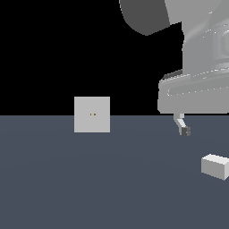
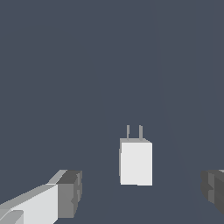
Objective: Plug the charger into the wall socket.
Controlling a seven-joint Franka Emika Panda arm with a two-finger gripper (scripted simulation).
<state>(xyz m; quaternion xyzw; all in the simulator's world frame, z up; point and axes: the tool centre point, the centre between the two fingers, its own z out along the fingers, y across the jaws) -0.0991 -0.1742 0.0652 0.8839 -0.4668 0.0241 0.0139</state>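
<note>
Hovering: the gripper (image 2: 140, 192) is being held above the dark floor (image 1: 89, 179), with nothing being gripped between its fingers.
Gripper state: the fingers are being kept spread wide apart; in the wrist view one fingertip (image 2: 70, 192) is being shown on one side of the charger and the other at the picture's opposite edge, with bare floor between each of them and the block.
Gripper in the exterior view: only one dark-tipped finger (image 1: 184, 129) is being seen, hanging below the big grey arm (image 1: 197, 80) at the exterior view's right.
Charger: the small white block (image 1: 215, 165) is being seen lying on the floor at the exterior view's right edge, partly cut off by the frame, lower in the picture than the finger and apart from it.
Charger in the wrist view: the block (image 2: 136, 162) is being shown with two thin prongs (image 2: 134, 131) sticking out of one end, pointing away from the fingers.
Wall socket: the flat light-grey square panel (image 1: 91, 114) is being shown standing upright on the floor, towards the exterior view's left, with two tiny orange dots (image 1: 92, 114) at its centre.
Spacing: the charger and the socket are being kept well apart, with open floor between them.
</note>
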